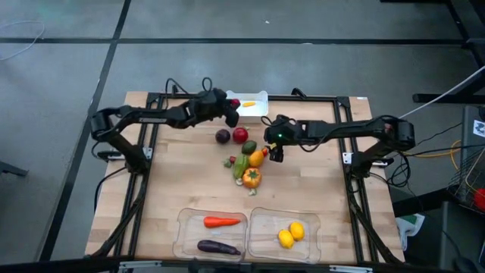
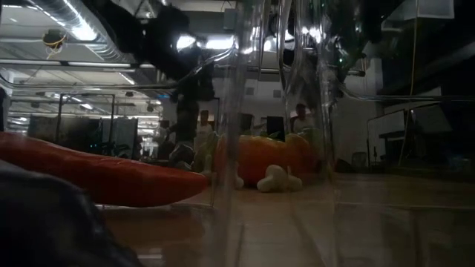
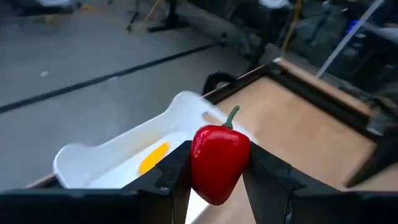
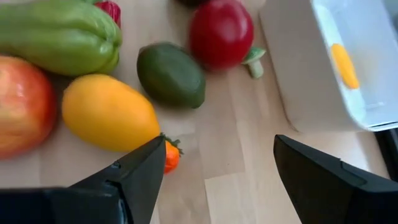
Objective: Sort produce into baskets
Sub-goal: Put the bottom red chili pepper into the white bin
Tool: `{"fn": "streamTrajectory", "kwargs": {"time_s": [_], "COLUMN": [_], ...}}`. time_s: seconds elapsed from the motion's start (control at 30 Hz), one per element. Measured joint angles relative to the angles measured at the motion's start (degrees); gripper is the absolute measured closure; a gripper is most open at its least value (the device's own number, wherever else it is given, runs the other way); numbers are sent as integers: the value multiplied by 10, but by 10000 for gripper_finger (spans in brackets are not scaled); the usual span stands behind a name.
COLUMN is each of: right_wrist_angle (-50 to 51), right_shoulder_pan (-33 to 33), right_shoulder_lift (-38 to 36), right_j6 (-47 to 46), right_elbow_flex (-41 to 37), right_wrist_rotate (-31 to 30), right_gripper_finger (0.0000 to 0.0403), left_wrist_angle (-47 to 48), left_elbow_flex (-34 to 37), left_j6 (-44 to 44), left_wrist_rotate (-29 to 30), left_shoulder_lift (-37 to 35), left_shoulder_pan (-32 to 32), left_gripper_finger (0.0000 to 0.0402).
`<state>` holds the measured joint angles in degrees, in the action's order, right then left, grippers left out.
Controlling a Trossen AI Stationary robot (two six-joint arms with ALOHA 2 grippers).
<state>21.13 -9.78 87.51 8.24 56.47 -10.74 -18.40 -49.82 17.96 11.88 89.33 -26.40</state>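
Above the wooden tabletop (image 1: pixel 189 189), left claw (image 3: pixel 217 177) clamps a red pepper (image 3: pixel 219 163) at its smooth, light, slippery sides; right claw (image 4: pixel 217 171) gapes empty.

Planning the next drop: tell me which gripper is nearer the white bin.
Left. The left gripper, holding a red pepper, hangs at the white bin's edge. The right gripper, open, is farther forward over the produce pile in mid-table.
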Motion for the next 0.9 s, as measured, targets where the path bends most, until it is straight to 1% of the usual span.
{"fn": "streamTrajectory", "kwargs": {"time_s": [0.13, 0.37, 0.6, 0.83, 0.9], "right_wrist_angle": [-7, -3, -6, -6, -6], "right_shoulder_pan": [0, 0, 0, 0, 0], "right_shoulder_lift": [24, 47, 47, 47, 47], "right_j6": [0, 0, 0, 1, 0], "right_elbow_flex": [0, 0, 0, 0, 0], "right_wrist_rotate": [1, 0, 0, 0, 8], "right_gripper_finger": [107, 107, 107, 107, 107], "left_wrist_angle": [-5, -3, 2, 21, 28], "left_elbow_flex": [0, 0, 0, 0, 0], "left_j6": [29, 32, 34, 70, 74], "left_wrist_rotate": [0, -1, -2, -2, -2], "left_shoulder_lift": [36, 81, 90, 90, 90], "left_shoulder_pan": [-16, -24, -33, -42, -45], "left_gripper_finger": [275, 275, 274, 274, 274]}}
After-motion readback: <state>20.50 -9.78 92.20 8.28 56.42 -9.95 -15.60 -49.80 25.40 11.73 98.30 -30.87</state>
